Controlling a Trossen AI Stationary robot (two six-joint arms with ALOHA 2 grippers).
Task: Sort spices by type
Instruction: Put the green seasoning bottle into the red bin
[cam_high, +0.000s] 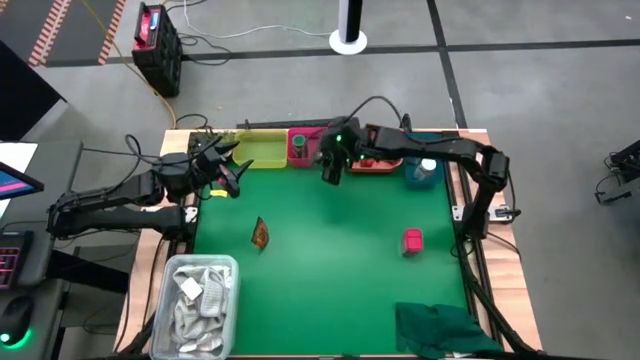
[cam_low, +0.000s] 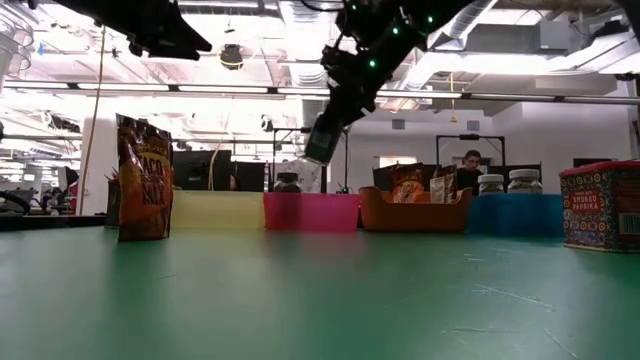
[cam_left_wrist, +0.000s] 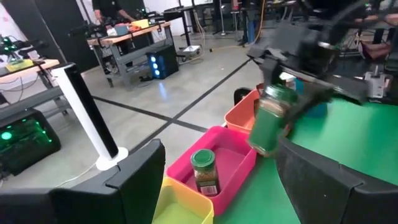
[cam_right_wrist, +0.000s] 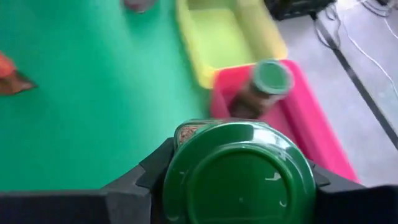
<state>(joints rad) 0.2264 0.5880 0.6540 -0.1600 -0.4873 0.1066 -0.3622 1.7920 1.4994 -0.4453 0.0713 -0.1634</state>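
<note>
Holding 1 dark green jar (cam_right_wrist: 239, 177) clamped between its fingers, the right gripper (cam_high: 333, 163) hangs above the mat just at 5 o'clock of the pink tray (cam_high: 304, 158), clear of the table in the low view.

- Second dark green jar (cam_left_wrist: 204, 172): upright inside the pink tray, lid up.
- Yellow tray (cam_high: 258, 151): touching the pink tray at its 9 o'clock side, along the table's 12 o'clock edge.
- Orange tray (cam_low: 412, 213): at 3 o'clock of the pink tray; 2 orange-brown packets (cam_low: 406, 184) stand in it.
- Teal tray (cam_low: 512, 214): at 3 o'clock of the orange tray; 2 white-capped jars (cam_low: 508, 182) in it.
- Third orange-brown packet (cam_high: 260, 234): upright on the green mat (cam_high: 330, 290), at 9 o'clock of centre, well apart from the trays.
- Pink box (cam_high: 413, 241): on the mat at 3 o'clock of centre.
- Left gripper (cam_high: 225, 170): fingers spread with nothing between them, over the mat's 10 o'clock corner beside the yellow tray.
- Clear tub (cam_high: 172, 300) of grey-white cloth: at the 7 o'clock corner.
- Dark green cloth (cam_high: 440, 328): at the 5 o'clock corner.
</note>
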